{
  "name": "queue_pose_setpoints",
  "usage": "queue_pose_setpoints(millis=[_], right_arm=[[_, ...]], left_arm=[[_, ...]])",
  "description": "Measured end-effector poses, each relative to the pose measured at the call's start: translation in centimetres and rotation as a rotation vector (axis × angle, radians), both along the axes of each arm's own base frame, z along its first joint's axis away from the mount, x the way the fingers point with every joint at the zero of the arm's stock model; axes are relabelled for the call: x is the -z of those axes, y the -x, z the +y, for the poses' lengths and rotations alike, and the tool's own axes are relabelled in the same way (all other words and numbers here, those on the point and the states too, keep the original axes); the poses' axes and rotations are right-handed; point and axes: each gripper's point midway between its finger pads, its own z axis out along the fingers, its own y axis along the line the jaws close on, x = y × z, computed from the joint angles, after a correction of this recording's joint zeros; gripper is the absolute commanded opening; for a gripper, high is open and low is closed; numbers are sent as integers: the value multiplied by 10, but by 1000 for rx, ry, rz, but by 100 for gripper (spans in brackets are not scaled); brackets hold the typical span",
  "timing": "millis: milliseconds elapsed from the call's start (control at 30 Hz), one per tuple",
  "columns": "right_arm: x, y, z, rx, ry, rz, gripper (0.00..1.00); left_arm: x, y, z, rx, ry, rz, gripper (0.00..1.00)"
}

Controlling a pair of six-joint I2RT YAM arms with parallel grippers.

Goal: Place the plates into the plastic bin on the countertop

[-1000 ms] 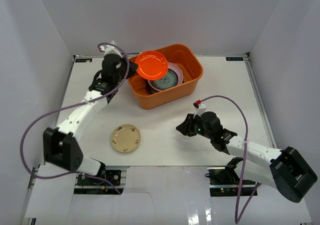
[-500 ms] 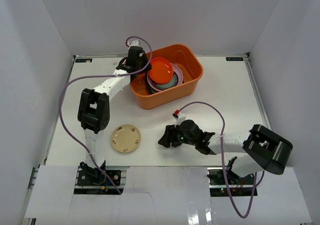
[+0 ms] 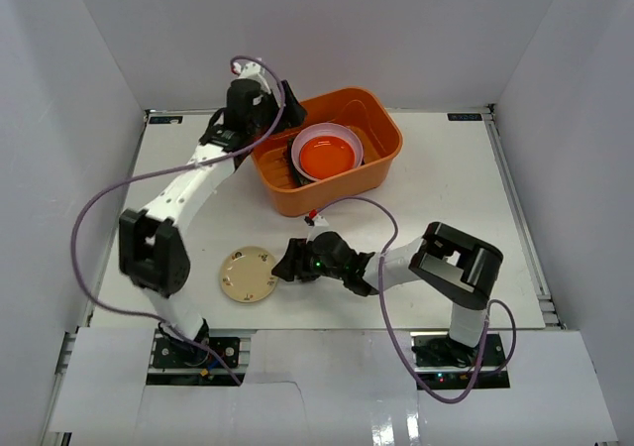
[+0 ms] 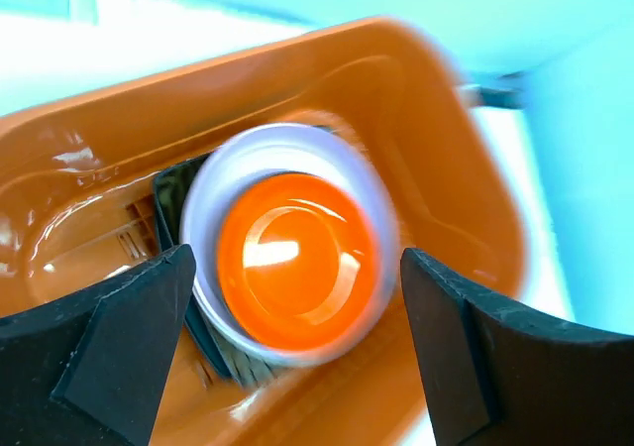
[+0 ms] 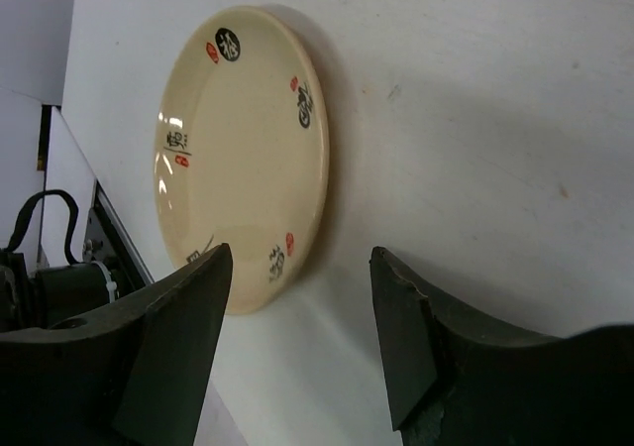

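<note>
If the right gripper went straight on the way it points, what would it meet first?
Most likely the beige plate on the table, whose rim lies right ahead of the open right gripper.

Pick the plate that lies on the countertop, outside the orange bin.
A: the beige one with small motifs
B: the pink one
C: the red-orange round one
A: the beige plate lies flat on the white countertop by the right gripper, while the red-orange plate sits on the pink plate inside the plastic bin.
</note>
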Motion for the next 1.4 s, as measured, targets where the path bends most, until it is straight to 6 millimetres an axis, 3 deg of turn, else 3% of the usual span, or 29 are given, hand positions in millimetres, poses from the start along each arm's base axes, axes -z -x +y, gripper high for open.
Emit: queue_pose_setpoints(millis=[133, 167, 233, 267, 333, 433, 533, 600, 700, 800, 900, 1000, 1067, 1167, 1233, 1400], right_arm=[[4, -5, 18, 31, -42, 27, 45], [6, -6, 20, 38, -48, 36, 33], [12, -6, 24, 47, -53, 59, 21], [14, -6, 25, 54, -59, 70, 10], [16, -6, 25, 66, -69, 88, 8], [17, 0, 15, 72, -70, 96, 8], [9, 9, -9, 68, -55, 81, 8], [-8, 13, -26, 64, -65, 51, 8], [-65, 4, -43, 67, -140, -55, 8], [-137, -23, -59, 111, -233, -203, 8], [-199, -72, -84, 208, -257, -349, 8], [-241, -136, -113, 317, -222, -458, 8], [-257, -180, -128, 382, -169, -510, 8], [-257, -235, -133, 415, -94, -536, 8], [-240, -268, -135, 421, -37, -512, 8], [-161, -320, -139, 415, 118, -373, 15]], left_arm=[[-85, 76, 24, 35, 74, -165, 98], [-100, 95, 31, 40, 90, -206, 98], [-116, 135, 47, 44, 109, -273, 98], [-115, 153, 56, 41, 107, -288, 98], [-105, 180, 70, 31, 96, -301, 98], [-66, 208, 91, -11, 45, -259, 98], [-20, 230, 110, -46, -22, -180, 98], [-3, 243, 120, -66, -49, -157, 98], [-2, 260, 135, -102, -59, -188, 98], [-11, 271, 147, -145, -47, -250, 98], [-15, 275, 154, -174, -39, -279, 98], [-11, 273, 155, -178, -50, -269, 98], [-8, 271, 154, -174, -63, -257, 98], [-1, 267, 152, -167, -82, -235, 98], [1, 266, 151, -158, -89, -225, 98], [5, 264, 147, -133, -100, -211, 98]])
